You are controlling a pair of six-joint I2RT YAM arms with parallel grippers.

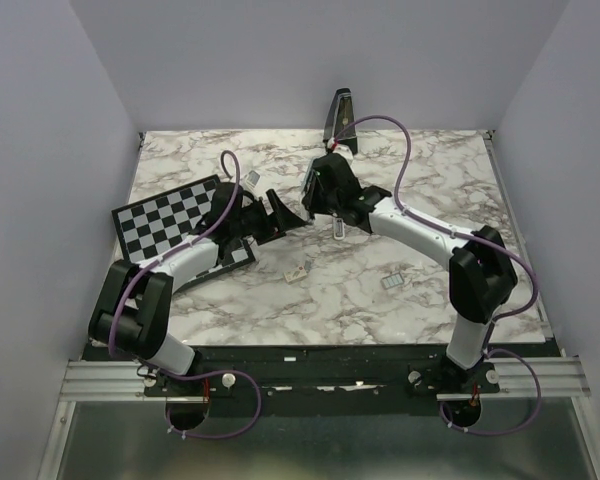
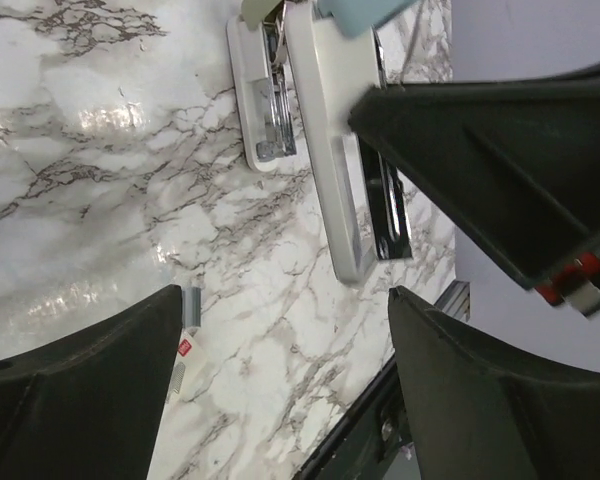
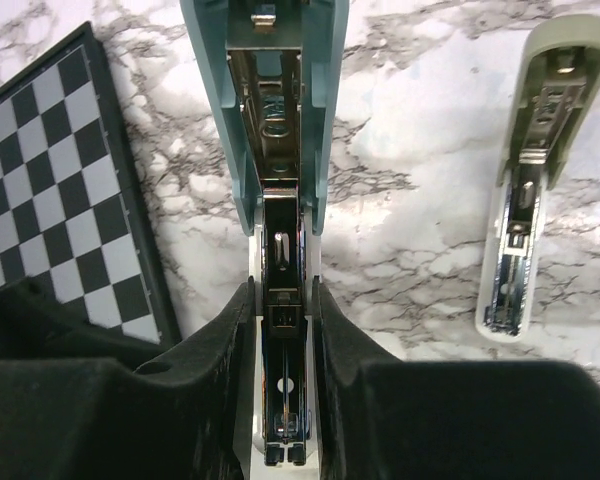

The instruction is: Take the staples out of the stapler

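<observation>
The stapler (image 3: 280, 120) is opened: its sage-green top bar points away and the dark metal magazine (image 3: 283, 330) lies between my right fingers. My right gripper (image 3: 282, 290) is shut on its pale base, held well above the marble table (image 1: 280, 300). A second pale bar with metal insides (image 3: 525, 190) lies on the table to its right. In the left wrist view both bars show, the lying one (image 2: 265, 100) and the held one (image 2: 335, 180). My left gripper (image 2: 285, 300) is open and empty, close to the left of the stapler (image 1: 337, 228).
An unfolded checkerboard (image 1: 170, 215) lies at the left under my left arm. A black pyramid metronome (image 1: 340, 118) stands at the back. A small white block (image 1: 297, 272) and a small grey-white piece (image 1: 392, 283) lie nearer the front. Walls enclose the table.
</observation>
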